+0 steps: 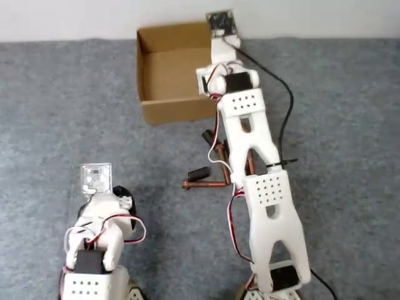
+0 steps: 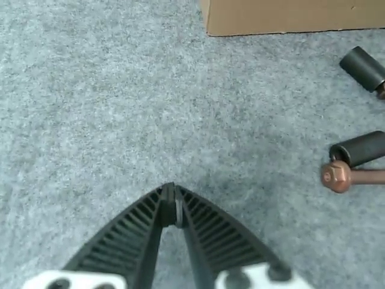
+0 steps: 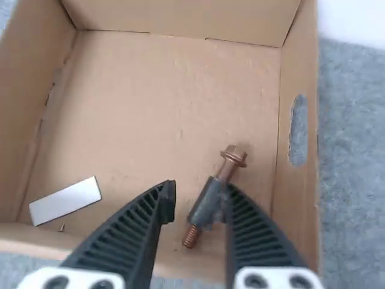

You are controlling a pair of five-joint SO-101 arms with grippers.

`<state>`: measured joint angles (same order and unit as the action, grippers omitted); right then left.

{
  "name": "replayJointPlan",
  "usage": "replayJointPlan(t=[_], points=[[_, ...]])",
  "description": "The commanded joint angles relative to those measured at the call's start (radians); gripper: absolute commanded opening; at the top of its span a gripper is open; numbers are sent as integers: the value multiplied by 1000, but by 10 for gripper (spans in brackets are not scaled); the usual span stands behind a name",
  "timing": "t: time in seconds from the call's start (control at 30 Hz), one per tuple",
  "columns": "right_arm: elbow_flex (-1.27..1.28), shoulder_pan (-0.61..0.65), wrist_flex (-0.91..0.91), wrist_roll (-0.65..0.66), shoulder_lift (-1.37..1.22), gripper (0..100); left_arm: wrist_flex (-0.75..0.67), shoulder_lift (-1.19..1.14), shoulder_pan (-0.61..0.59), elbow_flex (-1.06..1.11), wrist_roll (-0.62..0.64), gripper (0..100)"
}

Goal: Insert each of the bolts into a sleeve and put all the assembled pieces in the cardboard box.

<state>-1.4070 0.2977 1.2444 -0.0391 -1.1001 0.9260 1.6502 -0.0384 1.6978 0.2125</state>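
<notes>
The right gripper (image 3: 197, 191) hangs over the right side of the cardboard box (image 1: 164, 112) with its jaws spread apart. A bolt-and-sleeve assembly (image 3: 207, 208) lies on the box floor just under them, against one finger. To my eye it is a finished piece set down where it belongs. The left gripper (image 2: 173, 203) sits low over the grey carpeted table (image 2: 90, 90) at near left, pinched closed on nothing and out of the way. A copper bolt (image 2: 344, 176) and a black sleeve (image 2: 361, 148) touching it lie loose just near of the box, waiting to be joined.
</notes>
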Motion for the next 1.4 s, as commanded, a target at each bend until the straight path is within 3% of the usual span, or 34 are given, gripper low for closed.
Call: replayJointPlan(t=[0.0,0.37,0.6,0.73,0.9,1.03,1.2,1.37], points=[[-147,7,122,5,19,5,-29,6,0,-7,8,5],[-267,7,556,18,58,8,-29,6,0,-7,9,5],[-222,-15,556,256,153,8,-29,6,0,-7,9,5],[11,-18,556,284,298,8,-29,6,0,-7,9,5],[509,-13,552,290,556,9,-28,8,0,-7,9,5],[839,-13,549,367,696,9,-26,8,0,-7,9,5],[974,-12,549,394,691,15,-26,8,0,-7,9,5],[976,-19,530,394,581,183,-26,8,0,-7,9,5]])
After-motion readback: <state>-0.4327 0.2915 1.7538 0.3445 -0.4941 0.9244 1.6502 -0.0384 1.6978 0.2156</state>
